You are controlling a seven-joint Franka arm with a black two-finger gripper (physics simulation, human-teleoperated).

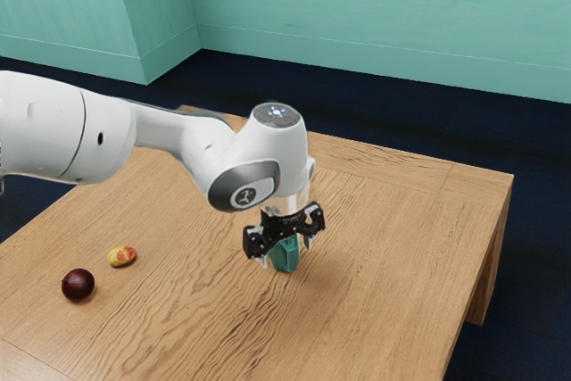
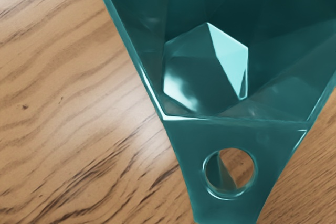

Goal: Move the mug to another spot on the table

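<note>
A teal faceted mug (image 1: 287, 256) stands upright on the wooden table (image 1: 393, 247), near its middle. My gripper (image 1: 285, 252) has come down over it, with one fingertip (image 1: 261, 261) on either side of the mug. The fingers stand wide apart and I see a small gap beside the mug, so the gripper is open. In the wrist view the mug (image 2: 220, 66) is directly under my hand. I look down into its hollow inside, and its flat handle with a round hole (image 2: 230, 174) points toward the camera.
A dark red plum-like fruit (image 1: 78, 285) and a small yellow-red fruit (image 1: 122, 256) lie near the table's edge at the exterior view's left. Bare wood stretches to the exterior view's right of the mug up to the table's edge (image 1: 486, 247).
</note>
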